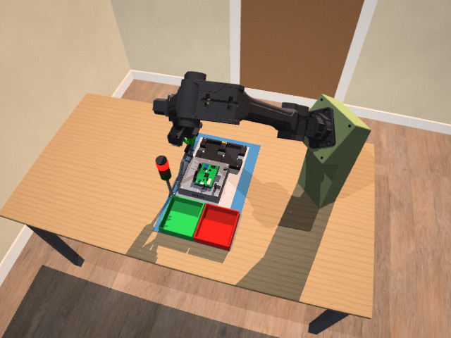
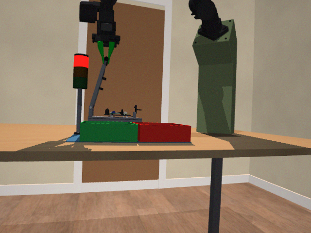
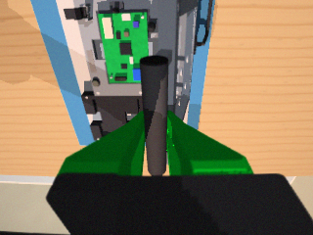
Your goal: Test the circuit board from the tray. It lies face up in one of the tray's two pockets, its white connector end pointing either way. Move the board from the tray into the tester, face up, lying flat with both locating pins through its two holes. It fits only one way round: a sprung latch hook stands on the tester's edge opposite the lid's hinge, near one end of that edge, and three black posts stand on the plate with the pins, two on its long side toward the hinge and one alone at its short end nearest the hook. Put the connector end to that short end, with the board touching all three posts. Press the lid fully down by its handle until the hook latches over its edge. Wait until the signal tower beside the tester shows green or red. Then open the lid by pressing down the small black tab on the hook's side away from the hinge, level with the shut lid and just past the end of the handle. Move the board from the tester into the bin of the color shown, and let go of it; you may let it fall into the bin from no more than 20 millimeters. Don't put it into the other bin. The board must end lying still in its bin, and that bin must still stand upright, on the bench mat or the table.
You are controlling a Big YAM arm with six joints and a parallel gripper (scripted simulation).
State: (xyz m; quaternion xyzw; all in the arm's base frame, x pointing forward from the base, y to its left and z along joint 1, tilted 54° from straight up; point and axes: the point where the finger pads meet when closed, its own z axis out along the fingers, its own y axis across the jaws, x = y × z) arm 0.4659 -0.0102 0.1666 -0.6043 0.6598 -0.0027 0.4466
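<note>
The green circuit board (image 1: 206,174) lies face up on the tester's plate (image 1: 204,186); it also shows in the wrist view (image 3: 123,46). The tester's lid (image 2: 97,85) stands raised steeply on its hinge. My gripper (image 2: 106,59) is shut on the lid's dark handle bar (image 3: 155,115) at the lid's top edge, high above the tester. The signal tower (image 2: 80,71) beside the tester shows red on top; it also shows in the top view (image 1: 163,167). The green bin (image 1: 182,217) and the red bin (image 1: 217,225) stand side by side in front of the tester.
The black tray (image 1: 223,148) lies behind the tester on the blue bench mat (image 1: 251,170). The latch hook (image 2: 135,110) stands on the tester's edge away from the hinge. The arm's green pedestal (image 1: 331,153) stands at the right.
</note>
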